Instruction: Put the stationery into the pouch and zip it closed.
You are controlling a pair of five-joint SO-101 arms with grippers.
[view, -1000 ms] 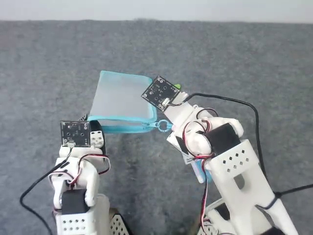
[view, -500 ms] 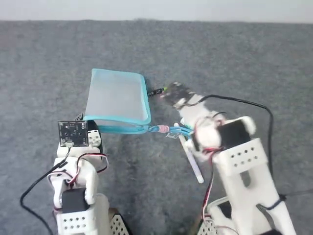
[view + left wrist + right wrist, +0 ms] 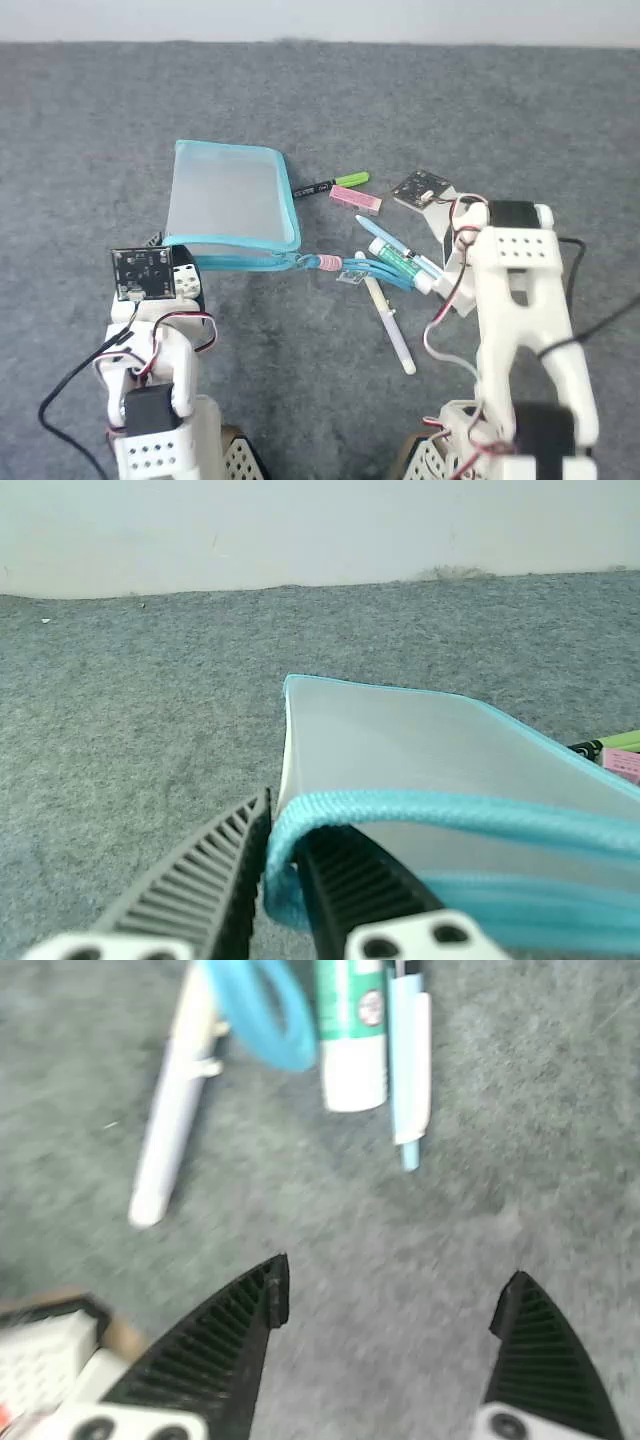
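Observation:
The translucent pouch (image 3: 228,195) with teal edging lies left of centre. My left gripper (image 3: 285,832) is shut on the teal rim (image 3: 400,815) at the pouch's near left corner. The zipper pull with its pink and teal loop (image 3: 335,265) trails right from the near right corner. To the right of it lie a white pen (image 3: 388,325), a green and white glue stick (image 3: 402,266), a blue pen (image 3: 385,238), a pink eraser (image 3: 356,199) and a green-capped marker (image 3: 335,184). My right gripper (image 3: 395,1290) is open above the carpet, short of the white pen (image 3: 175,1120), glue stick (image 3: 350,1030) and blue pen (image 3: 410,1060).
Grey carpet (image 3: 120,110) covers the table. The right arm (image 3: 512,280) stands just right of the stationery, the left arm (image 3: 152,340) at the near left. Cables hang beside both arms.
The right arm has swung away from the zipper pull to the right, uncovering the stationery. The pouch has slid a little to the left. The left gripper keeps its hold.

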